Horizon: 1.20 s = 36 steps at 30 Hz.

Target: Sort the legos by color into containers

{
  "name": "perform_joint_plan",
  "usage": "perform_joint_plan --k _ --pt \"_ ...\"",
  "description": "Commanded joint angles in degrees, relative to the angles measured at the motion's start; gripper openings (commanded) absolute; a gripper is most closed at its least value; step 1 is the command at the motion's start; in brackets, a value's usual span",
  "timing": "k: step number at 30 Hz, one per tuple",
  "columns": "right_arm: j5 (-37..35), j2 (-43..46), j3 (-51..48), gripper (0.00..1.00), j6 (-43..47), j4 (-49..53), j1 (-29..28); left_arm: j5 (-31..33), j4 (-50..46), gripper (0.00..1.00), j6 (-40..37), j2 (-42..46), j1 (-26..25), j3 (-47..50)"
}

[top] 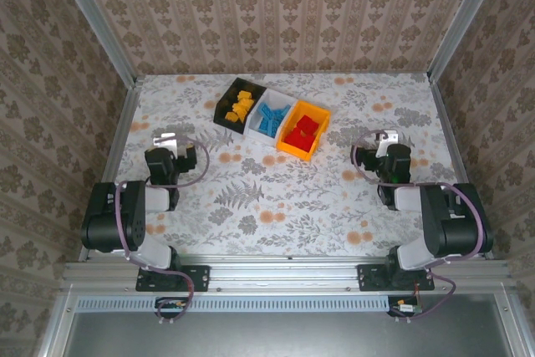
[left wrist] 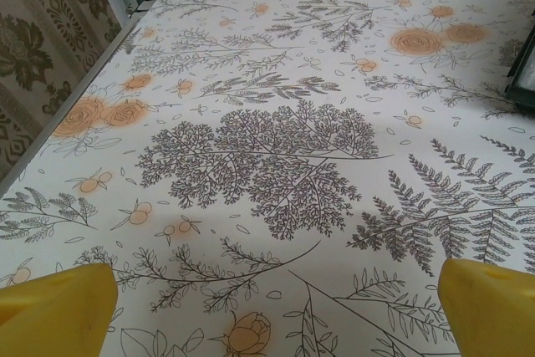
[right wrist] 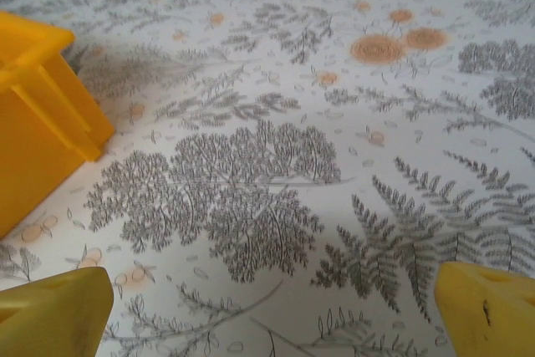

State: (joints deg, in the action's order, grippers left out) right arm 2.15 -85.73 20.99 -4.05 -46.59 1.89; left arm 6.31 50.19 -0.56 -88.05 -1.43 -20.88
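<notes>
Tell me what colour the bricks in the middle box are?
The bricks are blue; the top view shows them best.

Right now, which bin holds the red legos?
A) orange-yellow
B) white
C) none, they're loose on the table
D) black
A: the red legos lie inside the orange-yellow bin at the right end of the row, while the black bin has the yellow legos and the white bin has the blue legos.
</notes>
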Motion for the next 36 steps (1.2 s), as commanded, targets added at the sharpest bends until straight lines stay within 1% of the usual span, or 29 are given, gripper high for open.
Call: perform_joint_plan --k 1,2,15,36 --pt "-0.65 -1.74 0.4 1.0 0.1 -5.78 0.06 1.0 1.14 1.0 -1.28 -0.23 -0.24 -1.38" --pt "-1.16 -1.79 1.19 1.0 0.09 -4.28 -0.03 1.08 1.13 1.0 -1.29 -0.22 -0.32 -1.33" --pt "-5.02 -2.09 2.56 1.0 1.84 -2.02 -2.34 1.16 1.16 1.0 -1.28 -0.2 -0.26 -1.35" --pt "-5.31 -1.89 2.38 1.0 2.03 -2.37 -2.6 1.15 1.13 1.0 -1.29 -0.19 -0.32 -1.33"
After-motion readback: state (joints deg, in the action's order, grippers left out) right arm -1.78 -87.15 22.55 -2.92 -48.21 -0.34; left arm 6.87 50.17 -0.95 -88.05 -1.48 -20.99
